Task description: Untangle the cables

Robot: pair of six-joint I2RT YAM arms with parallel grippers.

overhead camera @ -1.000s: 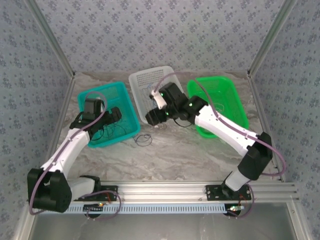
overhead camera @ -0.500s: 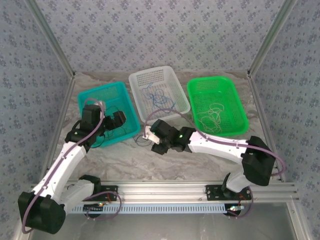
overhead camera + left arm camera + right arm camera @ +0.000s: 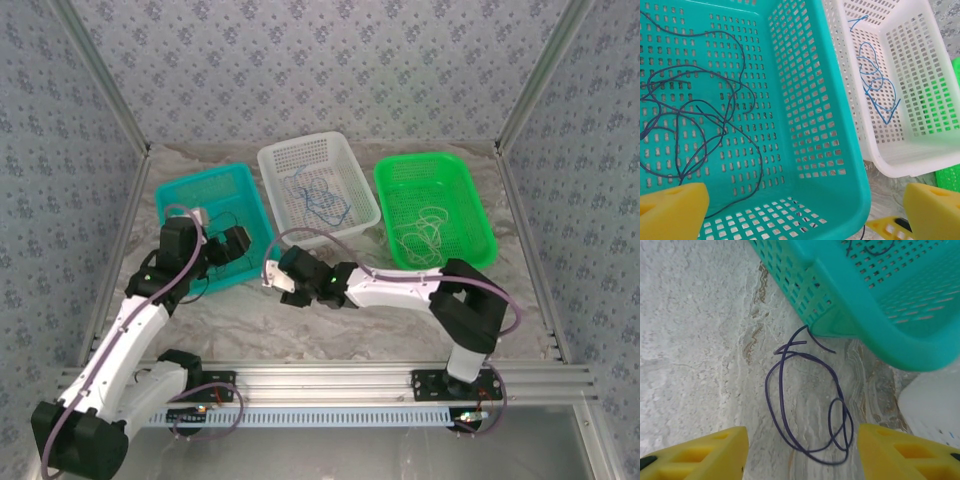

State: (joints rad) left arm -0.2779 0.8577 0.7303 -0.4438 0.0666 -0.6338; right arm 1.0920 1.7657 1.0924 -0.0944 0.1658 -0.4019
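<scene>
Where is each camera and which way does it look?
Top external: high behind the arms, looking down on the table; both arms show.
Left wrist: by the left claw, facing into the teal basket; yellow fingers show.
Right wrist: by the right claw, facing a dark cable on the table; yellow fingers show.
Both wrist views share the teal basket.

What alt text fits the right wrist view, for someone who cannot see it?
A thin dark cable lies in loose loops on the marble table, between the open yellow fingers of the right end effector. The corner of a teal basket sits beyond it, a white basket at the right edge.
</scene>
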